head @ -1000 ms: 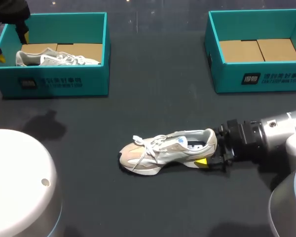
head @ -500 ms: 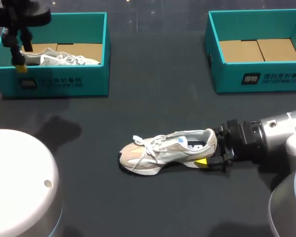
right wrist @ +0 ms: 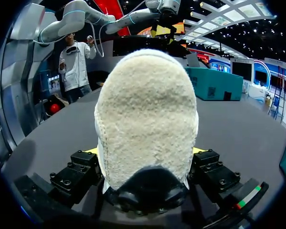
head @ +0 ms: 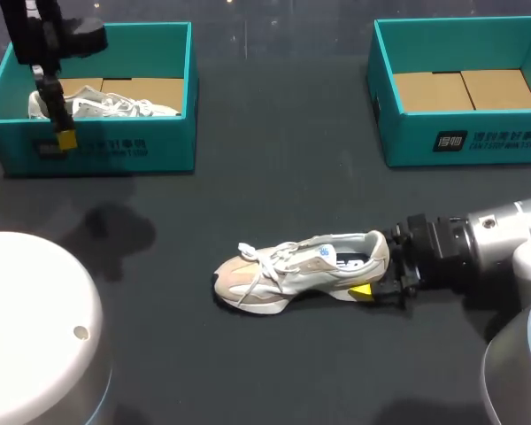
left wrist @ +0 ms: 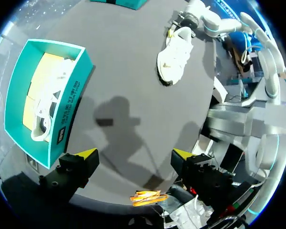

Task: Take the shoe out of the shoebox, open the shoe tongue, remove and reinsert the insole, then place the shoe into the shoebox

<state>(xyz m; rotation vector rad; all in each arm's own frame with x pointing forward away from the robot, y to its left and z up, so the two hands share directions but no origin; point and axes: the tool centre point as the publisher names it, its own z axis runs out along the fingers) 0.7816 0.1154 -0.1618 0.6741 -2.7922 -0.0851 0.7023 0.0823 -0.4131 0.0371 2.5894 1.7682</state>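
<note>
A beige and white shoe (head: 292,270) lies on its sole mid-table, toe to the left. My right gripper (head: 376,285) is shut on its heel. In the right wrist view the fleecy heel (right wrist: 147,119) fills the gap between the fingers, which press on it from both sides. My left gripper (head: 64,135) hangs open above the front wall of the left teal shoebox (head: 115,150). A second white shoe (head: 102,104) lies in that box. In the left wrist view the open left gripper (left wrist: 134,155) holds nothing, high above the box (left wrist: 66,107) and far from the beige shoe (left wrist: 175,55).
Another teal shoebox (head: 460,142) with a bare cardboard floor stands at the back right. The white domes of my arm bases sit at the front left (head: 35,328) and front right (head: 518,372). Dark table lies between the boxes and the shoe.
My left arm has swung from the far left corner rightward and toward the front wall of the left shoebox. The right arm and the shoe have not moved.
</note>
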